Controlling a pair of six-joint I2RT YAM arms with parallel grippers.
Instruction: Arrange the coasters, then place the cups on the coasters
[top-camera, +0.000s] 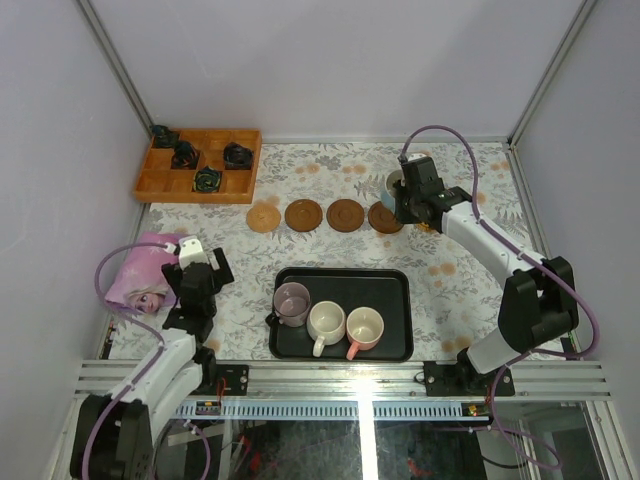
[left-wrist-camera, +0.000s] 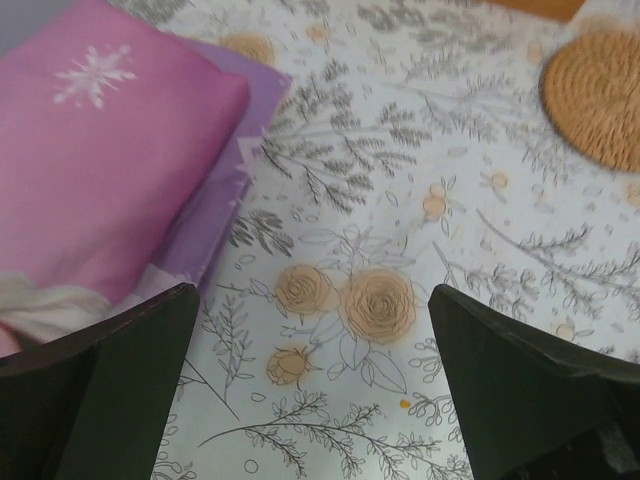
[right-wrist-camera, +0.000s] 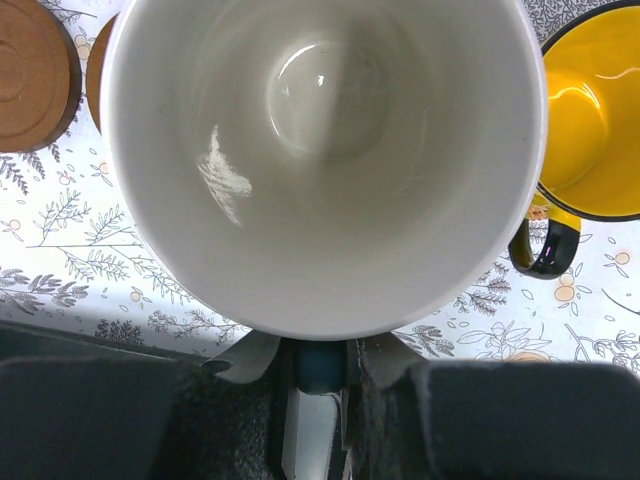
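Near and to the left of the black rectangular tray (top-camera: 385, 290), the left gripper (top-camera: 213, 266) hangs over the cloth, its jaws spread fully wide and holding nothing. Inside the tray stand three small cups: the mauve cup (top-camera: 291, 303), the cream cup (top-camera: 326, 322) and the cream cup with pink handle (top-camera: 364, 328). Just beyond the tray, three round flat brown wooden coasters (top-camera: 303, 214) and a tan woven one lie in a row, all bare; a fifth I cannot see. Beyond the tray's right end, the right gripper (top-camera: 405, 200) has its jaws closed narrowly on the handle of the light blue cup with white inside (right-wrist-camera: 320, 160). The yellow cup (right-wrist-camera: 585, 110) is just beside it. I judge the arranging nearly done and all the placing left. The white tablecloth (top-camera: 450, 270), printed with grey leaves and orange flowers, covers the table, and pale lilac walls (top-camera: 330, 60) rise behind
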